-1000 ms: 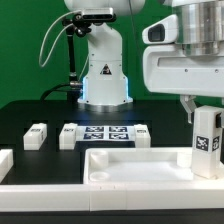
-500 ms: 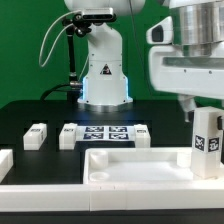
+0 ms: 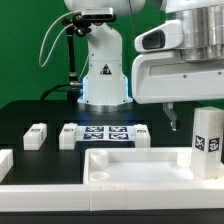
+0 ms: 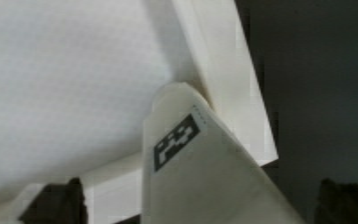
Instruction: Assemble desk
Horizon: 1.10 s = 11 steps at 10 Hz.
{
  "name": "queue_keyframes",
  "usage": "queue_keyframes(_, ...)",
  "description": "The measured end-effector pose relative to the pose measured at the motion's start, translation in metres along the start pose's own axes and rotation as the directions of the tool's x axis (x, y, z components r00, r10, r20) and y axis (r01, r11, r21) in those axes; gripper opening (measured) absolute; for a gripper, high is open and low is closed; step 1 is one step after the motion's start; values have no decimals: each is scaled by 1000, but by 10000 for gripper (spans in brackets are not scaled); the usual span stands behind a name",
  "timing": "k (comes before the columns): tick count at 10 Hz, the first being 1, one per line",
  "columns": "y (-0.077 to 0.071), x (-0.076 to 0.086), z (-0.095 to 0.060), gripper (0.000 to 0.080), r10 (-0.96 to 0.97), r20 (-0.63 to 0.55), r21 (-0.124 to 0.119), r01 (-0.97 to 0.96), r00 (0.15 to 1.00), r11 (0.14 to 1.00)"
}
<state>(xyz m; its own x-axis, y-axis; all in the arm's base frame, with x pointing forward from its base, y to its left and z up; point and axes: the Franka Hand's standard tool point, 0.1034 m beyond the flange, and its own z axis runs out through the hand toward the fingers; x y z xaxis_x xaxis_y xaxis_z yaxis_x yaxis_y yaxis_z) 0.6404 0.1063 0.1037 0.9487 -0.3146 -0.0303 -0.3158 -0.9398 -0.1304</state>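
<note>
The desk slab (image 3: 135, 166) lies at the front of the table, white with a recessed middle and raised rim. One tagged white leg post (image 3: 208, 140) stands upright at its corner on the exterior view's right. My gripper (image 3: 198, 118) hangs over that post, open. One fingertip (image 3: 172, 121) shows beside the post's top, apart from it. In the wrist view the post (image 4: 202, 160) rises between the two dark fingers (image 4: 60, 200), with gaps on both sides, over the slab (image 4: 69, 80). Three more leg posts (image 3: 36, 136) (image 3: 70, 135) (image 3: 140, 134) lie on the black table behind the slab.
The marker board (image 3: 105, 133) lies between the loose posts. The arm's white base (image 3: 103, 75) stands at the back. Low white border rails run along the front (image 3: 60, 198) and the exterior view's left (image 3: 5, 160).
My gripper has opened and the finger now stands clear of the post's top. The post has stayed upright on the slab's corner.
</note>
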Motion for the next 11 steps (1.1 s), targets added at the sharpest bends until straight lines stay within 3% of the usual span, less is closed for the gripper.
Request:
queue_keyframes(2,-2,-2,1,649,-272,-6,-12,272,962,962)
queue_keyframes(3,-5,-3,1,649,-501,0,-35,500,866,865)
queue_keyframes(4,-11,-5,0,649,-617,14,-42,617,787,786)
queue_keyframes(5,-10,-5,1,649,-568,11,-38,568,823,822)
queue_keyframes(7,-10,-5,2,396,-545,10,-36,545,839,838)
queue_keyframes(8,-6,-3,2,396,-453,7,-42,452,892,891)
queue_keyframes(9,-5,-3,2,297,-402,5,-43,402,916,915)
queue_keyframes(11,-3,-1,2,294,-222,-7,-35,221,975,975)
